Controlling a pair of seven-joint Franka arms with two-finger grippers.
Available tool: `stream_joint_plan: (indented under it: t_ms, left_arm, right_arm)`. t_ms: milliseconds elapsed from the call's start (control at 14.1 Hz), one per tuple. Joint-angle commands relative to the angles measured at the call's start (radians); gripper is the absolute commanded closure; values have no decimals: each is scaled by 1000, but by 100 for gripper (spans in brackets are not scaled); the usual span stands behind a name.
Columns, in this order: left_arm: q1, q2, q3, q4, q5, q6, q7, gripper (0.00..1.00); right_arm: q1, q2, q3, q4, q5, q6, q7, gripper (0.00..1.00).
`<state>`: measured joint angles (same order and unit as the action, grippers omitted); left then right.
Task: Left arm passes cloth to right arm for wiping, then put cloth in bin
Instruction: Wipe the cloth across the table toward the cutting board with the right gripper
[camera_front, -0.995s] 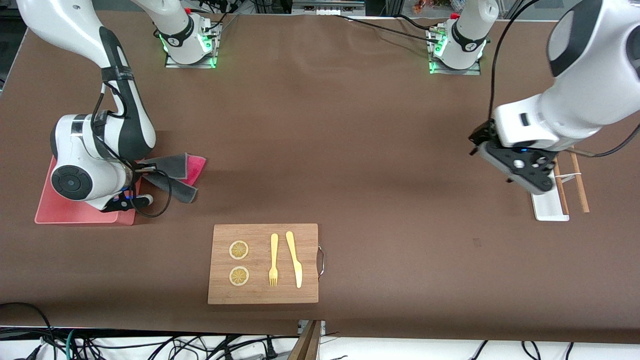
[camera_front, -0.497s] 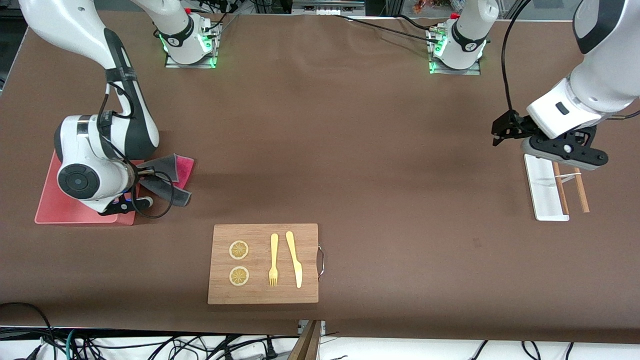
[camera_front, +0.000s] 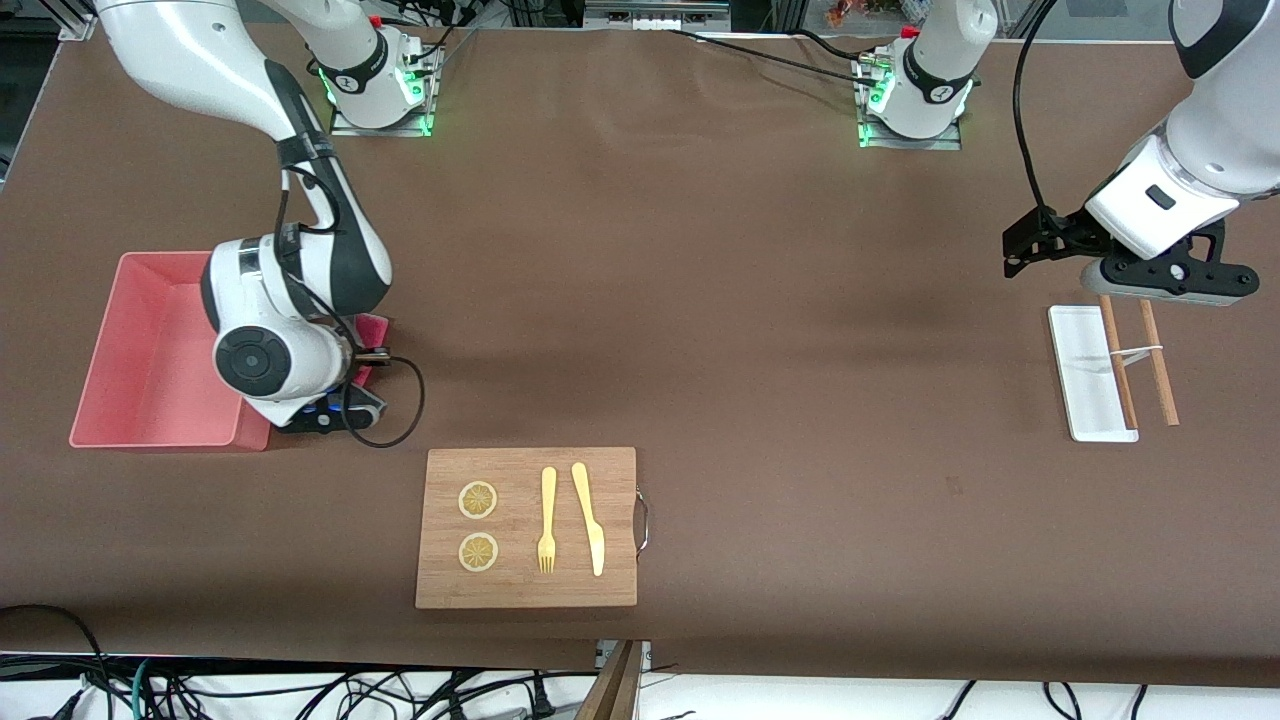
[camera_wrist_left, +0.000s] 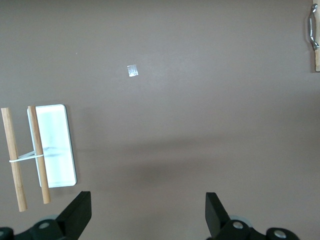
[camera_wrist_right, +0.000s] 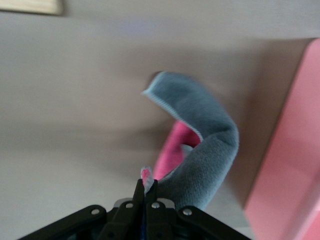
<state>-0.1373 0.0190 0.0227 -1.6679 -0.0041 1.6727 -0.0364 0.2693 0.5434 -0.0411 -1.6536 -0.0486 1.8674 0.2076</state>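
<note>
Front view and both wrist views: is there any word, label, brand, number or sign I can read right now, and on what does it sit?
None can be read.
Arm bases: small dark marks on the collars, too small to read.
Wooden board, white tray, bin, cloth: no print shows.
Small pale square on the table: blank as far as can be seen.

Front camera looks down from high across the worktop (camera_front: 700, 300); wrist cameras look down closely; both share its brown surface.
</note>
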Motion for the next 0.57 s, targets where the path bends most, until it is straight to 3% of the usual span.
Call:
stream_joint_plan:
  t_ms: [0, 497]
  left_arm:
    - [21, -16, 2, -16, 18, 5, -17, 0]
    - [25, -8, -4, -9, 26, -1, -14, 0]
  right_arm:
    - [14, 49, 35, 90, 59, -13, 100, 100]
    - [112, 145, 81, 253, 143, -17, 357, 100]
